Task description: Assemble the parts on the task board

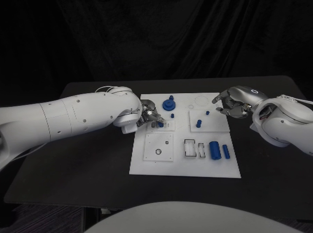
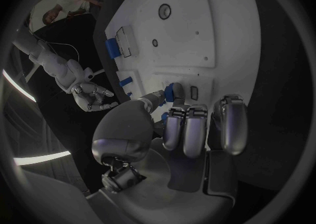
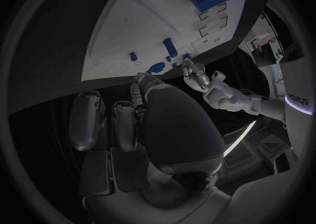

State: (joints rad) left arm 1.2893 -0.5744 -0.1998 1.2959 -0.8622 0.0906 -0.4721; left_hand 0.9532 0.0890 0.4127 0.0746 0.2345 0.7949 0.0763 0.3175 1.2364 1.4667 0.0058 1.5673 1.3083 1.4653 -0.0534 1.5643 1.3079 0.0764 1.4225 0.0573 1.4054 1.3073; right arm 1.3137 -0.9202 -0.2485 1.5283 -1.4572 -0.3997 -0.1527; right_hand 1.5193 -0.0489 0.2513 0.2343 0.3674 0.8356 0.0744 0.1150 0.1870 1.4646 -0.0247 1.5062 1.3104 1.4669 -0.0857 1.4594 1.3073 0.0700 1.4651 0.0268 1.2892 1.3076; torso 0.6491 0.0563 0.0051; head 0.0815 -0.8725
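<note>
**A:** Start with the big things. Where does everything sit?

**B:** The black table [image 1: 86,160] carries the white task board [image 1: 186,167] in its middle. The left hand [image 1: 148,116] is over the board's left edge; the right hand [image 1: 232,103] hovers off its far right corner.

**A:** And the part that matters now?

**B:** A small blue part [image 2: 174,91], pinched between the left hand's fingers [image 2: 186,129] and thumb. It sits right at the fingertips, just over the upper-left plate of the board. A small slot [image 2: 194,93] lies just beside it, which I judge to be the target. I can't tell the part's long axis from these views.

**A:** So the left hand is the nearer one?

**B:** Clearly. The right hand holds nothing that I can see, fingers curled loosely in, well apart from that slot.

**A:** Anything in the way?

**B:** The blue knob [image 1: 170,104] stands just beyond the left hand, and a short blue peg [image 1: 172,115] just beside it. The large blue cylinder [image 1: 215,149] and the slimmer blue bar [image 1: 226,151] lie near the board's front right, well clear.
</note>
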